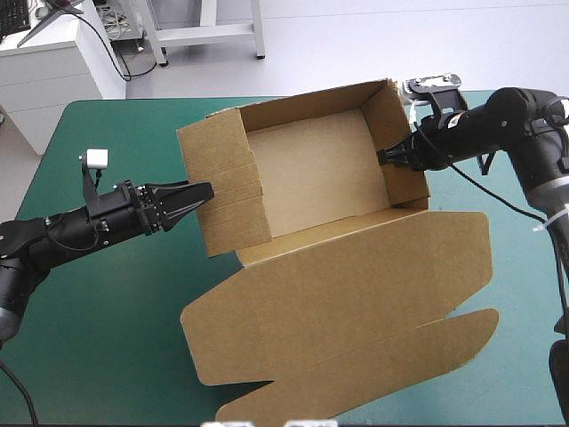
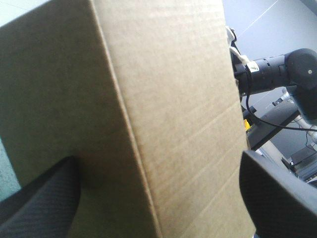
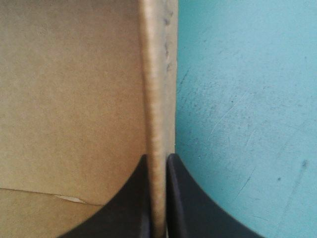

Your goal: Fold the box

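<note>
Nearest, at the lower edge of the high view, the curved tuck flap of the box lies flat on the teal-green cover, and the frame cuts off its near tip. Behind it the broad lid panel also lies flat. It is plain brown corrugated board with rounded corners and a notch on its right side. The box takes up the centre of the table, from the lower middle of the frame to the upper right.

At the left of the frame the left gripper points at the outside of the left wall, a thick panel crossed by fold creases. From above its black fingers read as one pointed shape, but its own wrist view shows them spread wide. One finger has a woven texture, and the ribbed brown wall fills the space ahead of and between them. Whether the tips touch the board is hard to make out.

Farther back the tray stands open with its walls raised and its floor smooth and pale. At the upper right the right gripper pinches the right wall. Its wrist view shows the fingers pressed on either side of the wall's thick top edge, with the box's inside on one side and scuffed cover on the other
</note>
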{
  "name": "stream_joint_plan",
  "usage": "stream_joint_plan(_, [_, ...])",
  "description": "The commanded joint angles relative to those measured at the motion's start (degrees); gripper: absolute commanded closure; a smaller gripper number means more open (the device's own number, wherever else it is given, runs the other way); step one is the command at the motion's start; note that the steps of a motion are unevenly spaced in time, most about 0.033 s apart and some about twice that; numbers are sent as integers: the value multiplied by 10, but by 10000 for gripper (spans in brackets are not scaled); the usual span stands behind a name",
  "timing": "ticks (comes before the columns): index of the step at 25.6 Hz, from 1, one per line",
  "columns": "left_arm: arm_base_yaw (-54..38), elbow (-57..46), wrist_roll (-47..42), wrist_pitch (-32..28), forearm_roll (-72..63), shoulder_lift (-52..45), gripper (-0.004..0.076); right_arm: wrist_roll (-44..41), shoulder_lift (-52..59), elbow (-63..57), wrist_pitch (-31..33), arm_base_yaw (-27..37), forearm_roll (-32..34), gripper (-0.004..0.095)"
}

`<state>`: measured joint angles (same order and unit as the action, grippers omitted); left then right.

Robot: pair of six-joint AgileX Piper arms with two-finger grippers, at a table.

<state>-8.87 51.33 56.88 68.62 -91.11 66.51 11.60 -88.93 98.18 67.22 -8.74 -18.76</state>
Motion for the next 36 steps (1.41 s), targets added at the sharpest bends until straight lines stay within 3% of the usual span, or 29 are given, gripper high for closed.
stream_joint_plan(1, [9,19,-20,46,-31,-12,107,-31,30,15,-44,-32,6,907])
stream_joint_plan(7, [73,79,-216,-72,199,-12,107,-93,36,15,-75,-86,88,907])
stream_joint_plan(14, [173,126,-488,-203,455,-12,107,-116,36,15,-89,-103,96,907])
stream_joint_plan(17, [202,126,-556,-251,522,-12,107,-120,36,15,-89,-115,116,906])
stream_joint_plan(26, [219,168,-565,-265,528,27,142,-194,36,15,-91,-188,243,907])
stream_joint_plan(31, [236,167,-592,-253,559,29,143,-215,36,15,-101,-193,249,906])
stream_joint_plan(36, [329,167,-774,-288,759,30,146,-225,36,15,-121,-193,251,906])
